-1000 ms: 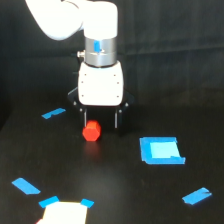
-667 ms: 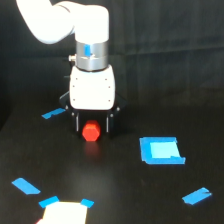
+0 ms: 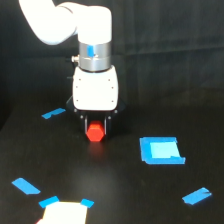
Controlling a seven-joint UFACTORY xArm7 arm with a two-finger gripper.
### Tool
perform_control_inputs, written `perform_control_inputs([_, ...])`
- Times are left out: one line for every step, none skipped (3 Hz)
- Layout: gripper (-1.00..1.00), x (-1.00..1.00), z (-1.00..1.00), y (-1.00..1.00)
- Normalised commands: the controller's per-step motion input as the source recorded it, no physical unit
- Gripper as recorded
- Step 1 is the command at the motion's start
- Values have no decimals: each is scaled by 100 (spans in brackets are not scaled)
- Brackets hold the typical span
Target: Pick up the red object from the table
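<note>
The red object [image 3: 95, 133], a small red-orange hexagonal-ended block, rests low on the black table [image 3: 130, 190], a little to the exterior view's left of centre. My gripper [image 3: 96, 133] comes straight down over it from the white wrist. Its two dark fingers [image 3: 86, 126] press against the block's sides, so the gripper is shut on it. The fingertips blend into the dark table, and I cannot tell whether the block is touching the surface.
A blue square patch [image 3: 161, 150] lies to the exterior view's right of the block. Blue tape strips lie at the left [image 3: 53, 113], lower left [image 3: 26, 186] and lower right [image 3: 196, 196]. A white sheet [image 3: 62, 214] with blue-taped corners sits at the bottom edge.
The arm has come down over the block, and the fingers, wide apart a second ago, have narrowed onto its sides. The block has shifted slightly to the exterior view's right.
</note>
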Motion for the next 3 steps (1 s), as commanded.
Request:
perform_control_inputs([-100,78,100,-61])
perform_control_inputs([-100,42,100,-6])
perform_control_inputs([-100,-100,100,-100])
